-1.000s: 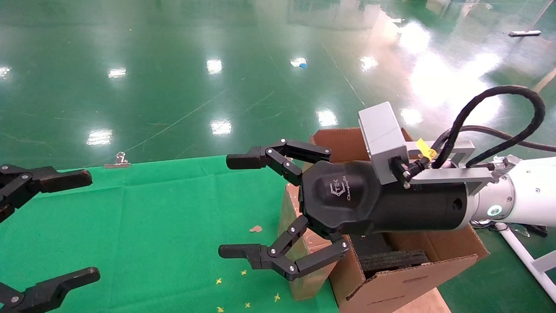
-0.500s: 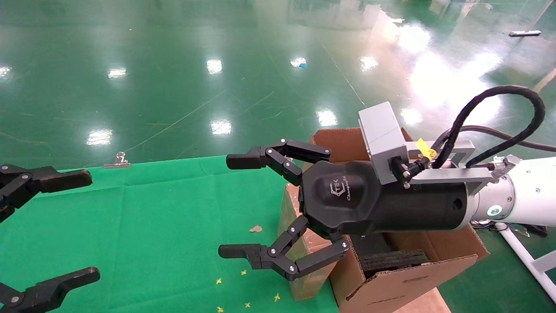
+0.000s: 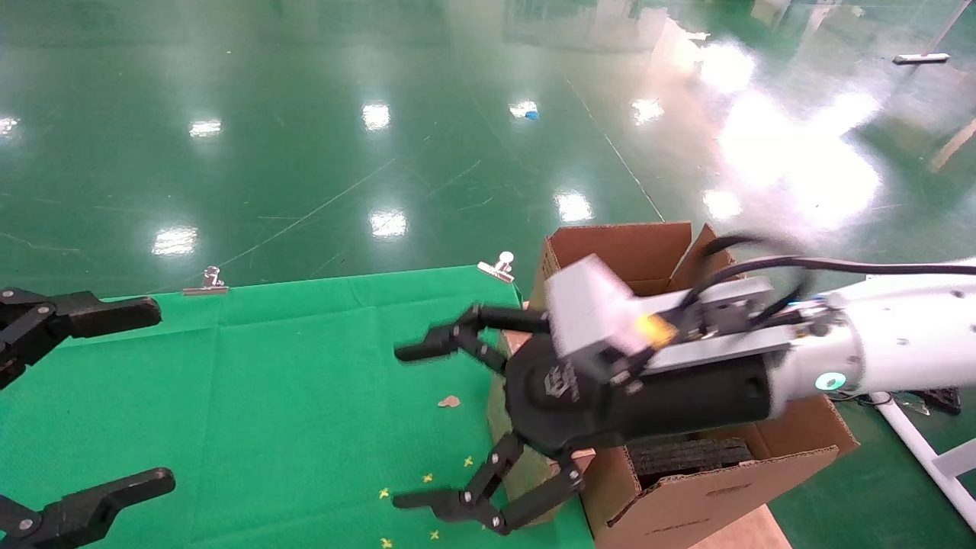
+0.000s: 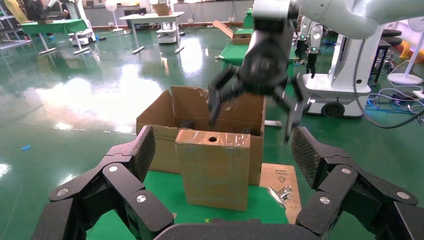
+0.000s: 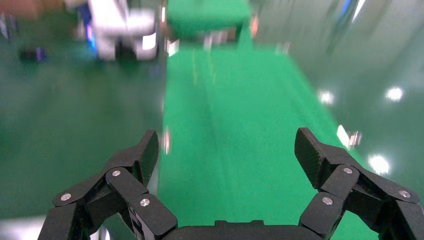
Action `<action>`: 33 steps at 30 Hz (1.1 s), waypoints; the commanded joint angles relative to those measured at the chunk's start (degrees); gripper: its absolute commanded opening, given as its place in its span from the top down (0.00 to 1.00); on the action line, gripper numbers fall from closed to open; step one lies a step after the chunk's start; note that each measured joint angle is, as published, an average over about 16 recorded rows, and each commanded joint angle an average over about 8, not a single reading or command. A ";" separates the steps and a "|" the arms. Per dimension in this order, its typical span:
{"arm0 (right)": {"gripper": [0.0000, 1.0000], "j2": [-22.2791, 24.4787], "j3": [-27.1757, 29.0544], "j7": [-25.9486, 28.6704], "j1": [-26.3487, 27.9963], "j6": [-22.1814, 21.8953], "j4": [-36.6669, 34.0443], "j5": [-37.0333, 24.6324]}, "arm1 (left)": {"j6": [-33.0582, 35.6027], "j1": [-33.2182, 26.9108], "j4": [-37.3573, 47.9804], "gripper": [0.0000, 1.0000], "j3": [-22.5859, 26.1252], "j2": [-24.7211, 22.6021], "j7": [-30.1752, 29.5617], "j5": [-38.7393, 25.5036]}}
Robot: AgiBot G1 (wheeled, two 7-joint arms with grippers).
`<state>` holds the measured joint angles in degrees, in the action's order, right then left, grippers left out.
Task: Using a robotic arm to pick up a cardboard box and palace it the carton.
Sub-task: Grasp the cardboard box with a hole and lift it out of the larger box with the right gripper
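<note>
The small cardboard box (image 4: 215, 170) stands upright at the right edge of the green table, with a round hole in its top face. In the head view it (image 3: 497, 415) is mostly hidden behind my right gripper. The carton (image 3: 671, 503) stands just behind it, with black foam (image 3: 686, 455) inside; it also shows in the left wrist view (image 4: 165, 115). The white robotic arm (image 3: 900, 351) carries my right gripper (image 3: 404, 425), open and empty, above and beside the small box, blurred by motion. My left gripper (image 3: 162, 394) is open and empty at the table's left, facing the box (image 4: 223, 132).
A green cloth (image 3: 267, 381) covers the table. Binder clips sit at its far edge (image 3: 206, 282) and by the carton (image 3: 499, 267). A brown board (image 4: 282, 172) lies under the carton. Small yellow scraps (image 3: 427, 479) lie on the cloth. Shiny green floor surrounds the table.
My right arm has swung down and tilted, bringing the open gripper lower over the table's right edge by the small box. The left gripper has not moved.
</note>
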<state>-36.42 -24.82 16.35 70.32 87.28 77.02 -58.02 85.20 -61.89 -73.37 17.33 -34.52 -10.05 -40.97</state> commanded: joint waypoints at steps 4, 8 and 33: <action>0.00 -2.31 -6.78 3.81 7.02 1.95 0.63 -11.20 | 0.00 -0.01 0.00 0.00 0.01 0.00 0.01 0.01; 0.00 -5.03 -14.93 6.76 13.78 3.11 0.66 -19.65 | -0.01 -0.01 0.00 0.00 0.03 0.01 0.01 0.02; 0.00 -13.32 -65.77 20.24 56.14 2.77 0.85 -24.73 | -0.04 -0.02 0.00 0.00 0.09 0.04 0.05 0.06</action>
<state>-49.52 -89.26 36.49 125.87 90.01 77.85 -82.90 85.16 -61.91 -73.36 17.42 -34.48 -10.00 -40.91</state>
